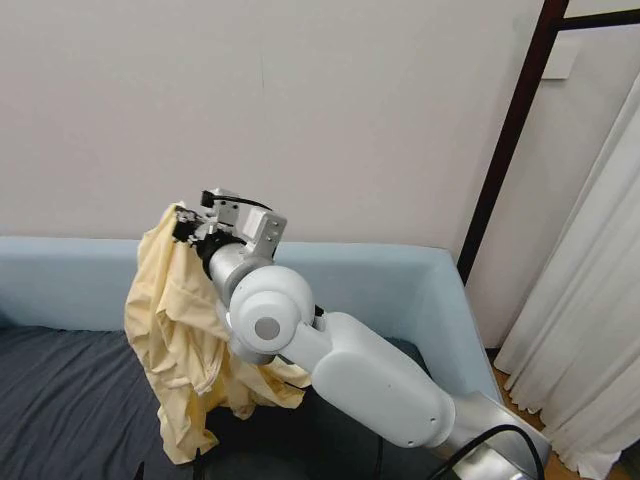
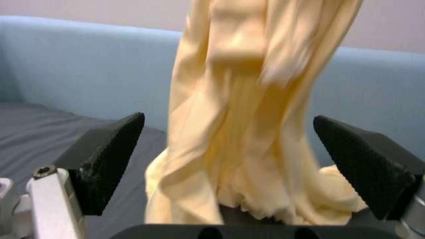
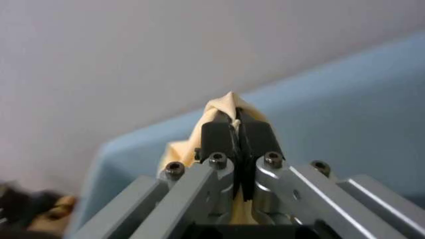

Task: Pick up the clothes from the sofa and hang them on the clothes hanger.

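Right gripper [image 1: 186,228] is closed on the top fold of the yellow garment [image 1: 175,335], held up in front of the sofa [image 1: 400,285] backrest. The lower folds appear to touch the seat. Risk: the pinch takes only a small peak of cloth, so the hanging weight or a hem dragging on the seat could pull it free. The right wrist view confirms that narrow bite. The left wrist view shows the left gripper [image 2: 227,122] open and empty, facing the drape.

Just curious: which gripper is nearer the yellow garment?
Right. The right gripper pinches the yellow garment; the left gripper faces it, open, apparently not touching.
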Controlling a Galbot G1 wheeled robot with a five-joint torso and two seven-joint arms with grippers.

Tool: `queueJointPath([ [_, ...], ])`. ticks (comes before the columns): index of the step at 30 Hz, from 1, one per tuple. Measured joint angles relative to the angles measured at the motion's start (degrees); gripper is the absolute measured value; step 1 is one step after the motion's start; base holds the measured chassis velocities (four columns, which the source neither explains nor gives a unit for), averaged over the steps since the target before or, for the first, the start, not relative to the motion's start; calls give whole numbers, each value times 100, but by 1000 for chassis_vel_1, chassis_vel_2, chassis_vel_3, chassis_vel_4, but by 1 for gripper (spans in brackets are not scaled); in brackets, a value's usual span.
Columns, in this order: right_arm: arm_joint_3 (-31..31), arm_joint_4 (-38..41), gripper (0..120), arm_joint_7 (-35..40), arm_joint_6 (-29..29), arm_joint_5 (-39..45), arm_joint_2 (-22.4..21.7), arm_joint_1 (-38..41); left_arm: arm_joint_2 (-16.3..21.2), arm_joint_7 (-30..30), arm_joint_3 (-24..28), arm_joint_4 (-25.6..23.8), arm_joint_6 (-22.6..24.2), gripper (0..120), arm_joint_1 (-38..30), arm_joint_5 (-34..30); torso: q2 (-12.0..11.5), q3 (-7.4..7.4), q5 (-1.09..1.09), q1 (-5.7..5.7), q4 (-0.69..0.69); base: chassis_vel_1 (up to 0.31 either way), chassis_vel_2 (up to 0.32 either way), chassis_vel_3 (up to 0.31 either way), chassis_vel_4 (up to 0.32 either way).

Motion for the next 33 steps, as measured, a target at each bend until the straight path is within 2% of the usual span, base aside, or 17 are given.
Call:
queueJointPath([
  [3,362,-295,0,-167,27,-666,-856,-1315,-25,34,74,49,58,100,-58,66,-1,2,4,2,-3,0,0,0,0],
  [4,362,-295,0,-167,27,-666,-856,-1315,-25,34,74,49,58,100,-58,66,-1,2,4,2,-3,0,0,0,0],
  [9,1289,-265,0,-62,-99,-963,-1828,-3070,-12,59,161,220,125,100,-154,179,-1,0,6,1,-3,0,0,0,0],
  [10,1289,-265,0,-62,-99,-963,-1828,-3070,-12,59,161,220,125,100,-154,179,-1,0,6,1,-3,0,0,0,0],
  [14,1909,273,0,225,-410,-849,-2315,-4120,-15,69,228,316,188,100,-281,250,0,-1,3,0,-3,0,0,0,0],
  [21,2245,729,0,437,-1085,-737,-2639,-4904,-11,85,306,367,208,100,-335,305,0,-1,1,0,0,0,0,0,0],
  [24,2352,452,1,-436,-1081,-1488,-2710,-5219,6,87,293,412,171,100,-318,292,0,-1,1,0,-2,0,0,0,0],
  [25,2360,382,5,-847,-962,-1864,-2712,-5244,11,87,292,423,160,100,-307,289,0,-1,1,0,-2,0,0,0,0],
  [26,2360,382,5,-847,-962,-1864,-2712,-5244,11,87,292,423,160,100,-307,289,0,-1,1,0,-2,0,0,0,0],
  [28,2325,353,16,-1372,-687,-2525,-2690,-5171,23,86,288,439,148,100,-297,290,0,-1,0,0,0,0,0,0,0],
  [33,2251,430,32,-1831,-429,-3362,-2695,-4967,37,85,278,433,147,100,-292,292,0,0,0,0,2,0,0,0,0],
])
